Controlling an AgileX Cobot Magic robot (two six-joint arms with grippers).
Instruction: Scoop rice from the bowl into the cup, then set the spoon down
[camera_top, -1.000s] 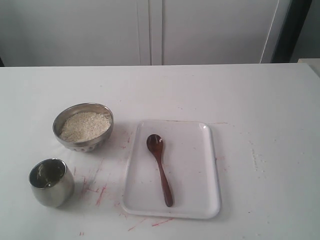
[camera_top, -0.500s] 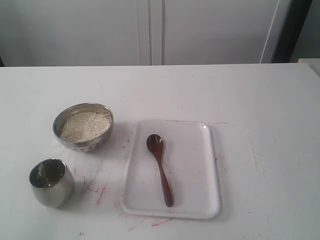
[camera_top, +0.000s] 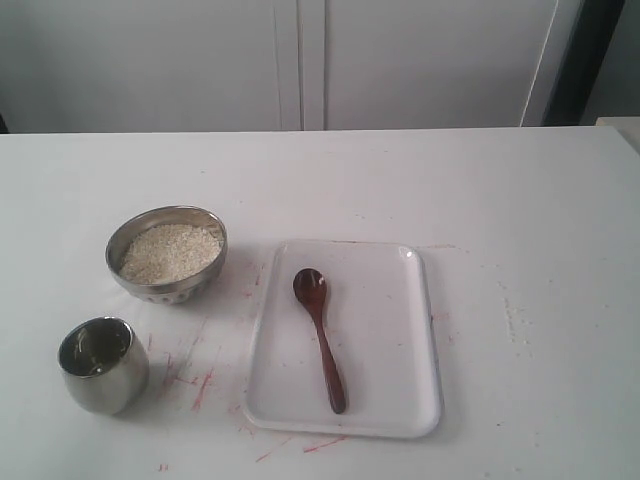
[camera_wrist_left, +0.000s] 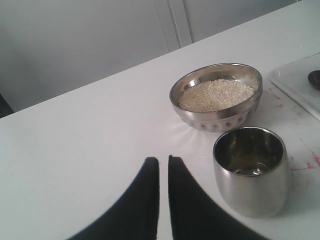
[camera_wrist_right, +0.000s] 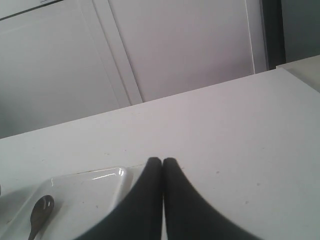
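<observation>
The bowl (camera_top: 150, 291) (camera_wrist_left: 220, 119) holds rice (camera_top: 170, 252) (camera_wrist_left: 216, 95) at the table's left. The shiny cup (camera_top: 103, 365) (camera_wrist_left: 250, 175) stands upright just in front of it. On a white tray (camera_top: 400, 400) (camera_wrist_right: 85, 200) lies the spoon (camera_top: 320, 338) (camera_wrist_right: 40, 210), head toward the back. My left gripper (camera_wrist_left: 163, 160) hovers over bare table beside the cup, its fingers nearly together with only a thin slit and nothing between them. My right gripper (camera_wrist_right: 162, 161) is shut and empty, short of the tray's far corner. Neither gripper shows in the exterior view.
Red marks (camera_top: 200, 385) stain the white table (camera_top: 520, 220) between the cup and the tray. A pale cabinet wall (camera_top: 300, 60) runs behind the table's far edge. A dark upright strip (camera_top: 580, 60) stands at the back right.
</observation>
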